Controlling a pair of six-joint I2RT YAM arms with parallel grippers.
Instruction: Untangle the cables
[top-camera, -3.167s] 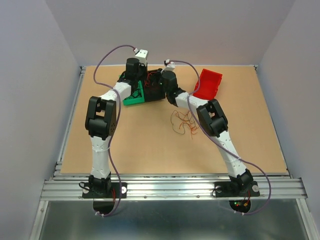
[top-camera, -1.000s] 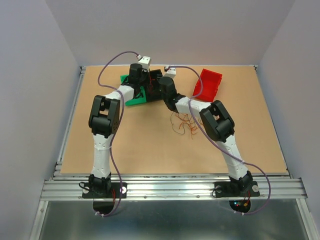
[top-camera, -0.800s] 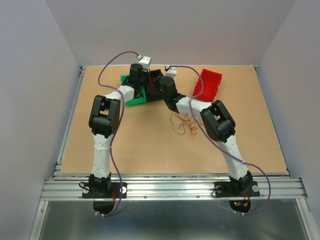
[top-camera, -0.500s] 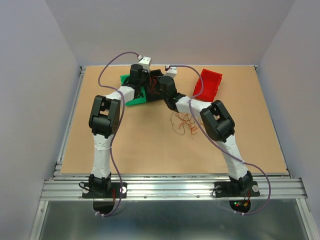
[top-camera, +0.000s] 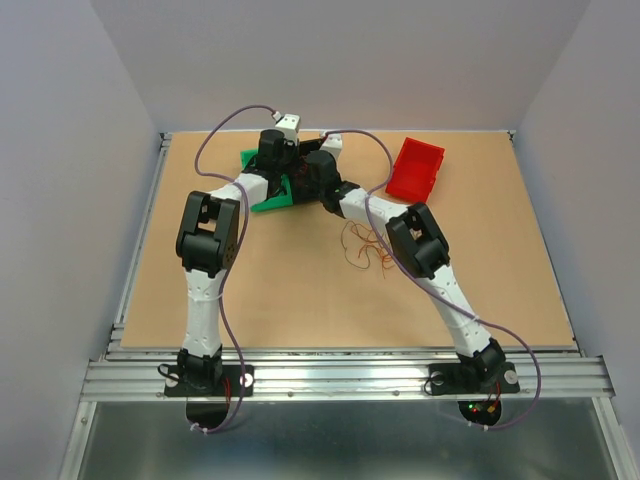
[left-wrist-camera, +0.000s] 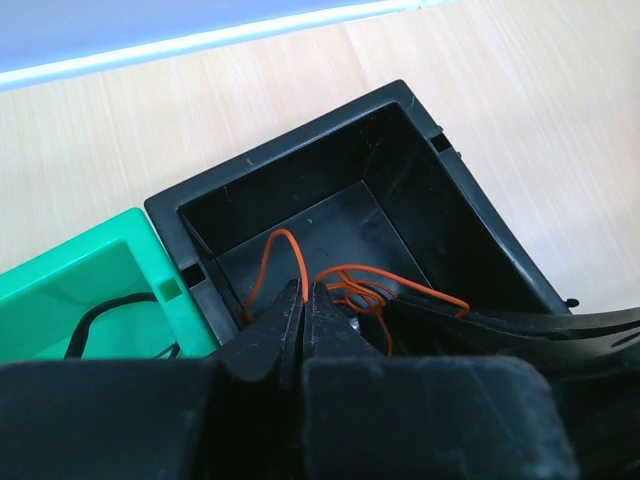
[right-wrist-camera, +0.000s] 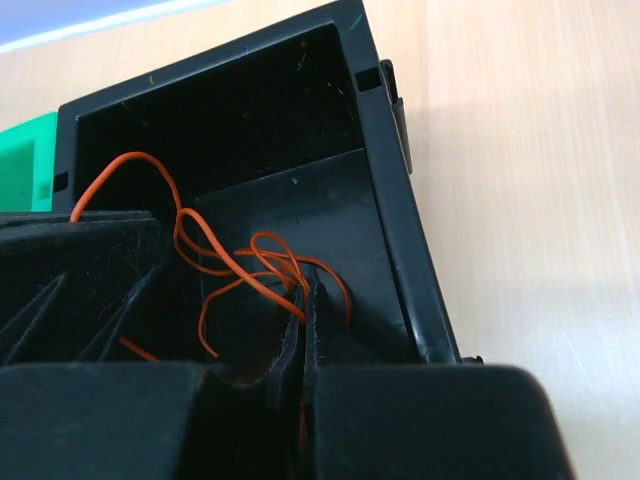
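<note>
Sorting is partly done, as I judge it. One black wire (left-wrist-camera: 100, 315) lies in the green bin (left-wrist-camera: 90, 270), and an orange wire (right-wrist-camera: 128, 157) is in the black bin (left-wrist-camera: 300, 170) beside it, at the far side of the table (top-camera: 280, 290). Both arms reach into this black bin. The left gripper (left-wrist-camera: 303, 300) has its fingers pressed together, apparently pinching the orange wire, and the right gripper (right-wrist-camera: 303, 300) is closed on the same curly loops. A loose tangle (top-camera: 365, 247) of cables lies on the table near the right arm, and it is not yet separated. The red bin (top-camera: 416, 168) stands tilted; I cannot tell what it holds.
</note>
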